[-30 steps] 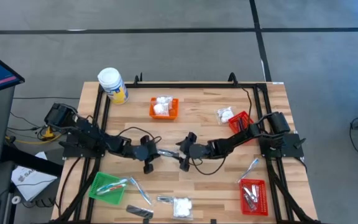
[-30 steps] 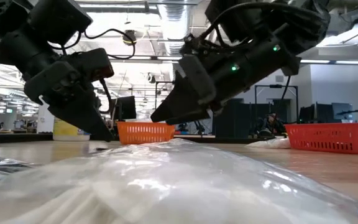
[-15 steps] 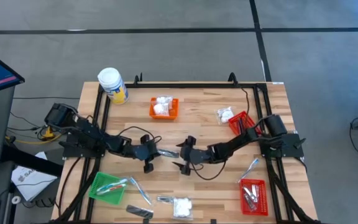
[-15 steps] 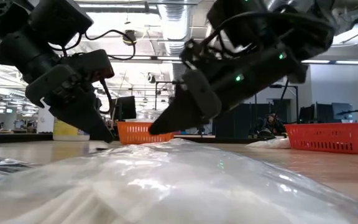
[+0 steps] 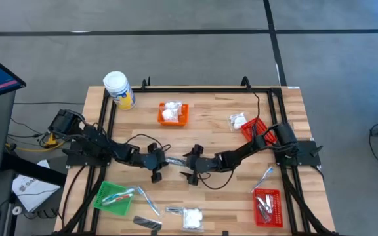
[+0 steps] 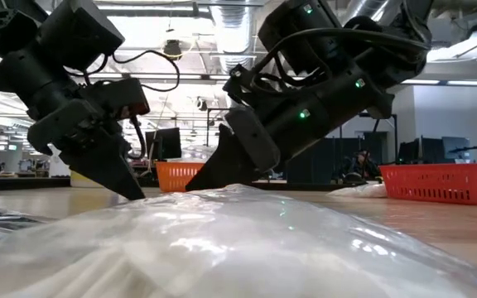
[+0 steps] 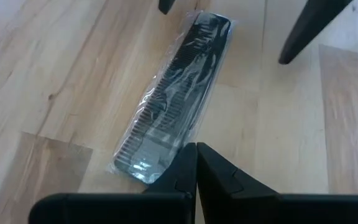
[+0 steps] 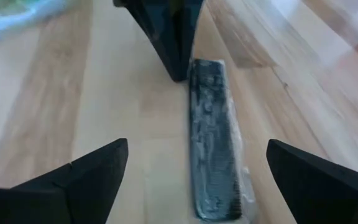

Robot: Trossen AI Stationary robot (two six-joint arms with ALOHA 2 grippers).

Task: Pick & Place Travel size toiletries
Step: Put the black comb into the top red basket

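Comb: slim black comb sealed in a clear plastic wrapper (image 7: pixel 169 112) (image 8: pixel 213 162), lying flat on the pale wooden worktop (image 5: pixel 215 118) near its centre, between the two end effectors (image 5: pixel 176 160).
Left end effector: the left end effector (image 7: pixel 196 163) (image 5: pixel 157 164) has its two dark fingers pressed together; the joined tips rest at one end of the comb, at its 9 o'clock side in the high view.
Right end effector: the right end effector (image 8: pixel 194 180) (image 5: pixel 192 168) stands wide, one finger on each side of the comb's other end, at the 3 o'clock side; neither finger is seen touching the wrapper.
Foreground packet: a white lumpy clear-wrapped packet (image 6: pixel 238 240) (image 5: pixel 192 217) lies at the 6 o'clock edge and fills the lower part of the low view.
Other toiletries: thin clear-wrapped sticks (image 5: pixel 148 200) lie at 7 o'clock; a dark sachet (image 5: pixel 147 224) lies at the 6 o'clock edge.
Green basket: green mesh basket (image 5: pixel 105 190) at 8 o'clock, holding wrapped items.
Orange basket: orange mesh basket (image 5: pixel 183 118) at 12 o'clock, holding white packets.
Red baskets: one red mesh basket (image 5: pixel 274 211) at 4 o'clock holding silvery sachets; another red mesh basket (image 5: pixel 253 124) at 2 o'clock, a white packet (image 5: pixel 237 120) just beside it.
Jar: big white-lidded, yellow-labelled jar (image 5: pixel 119 90) at the 10 o'clock corner.
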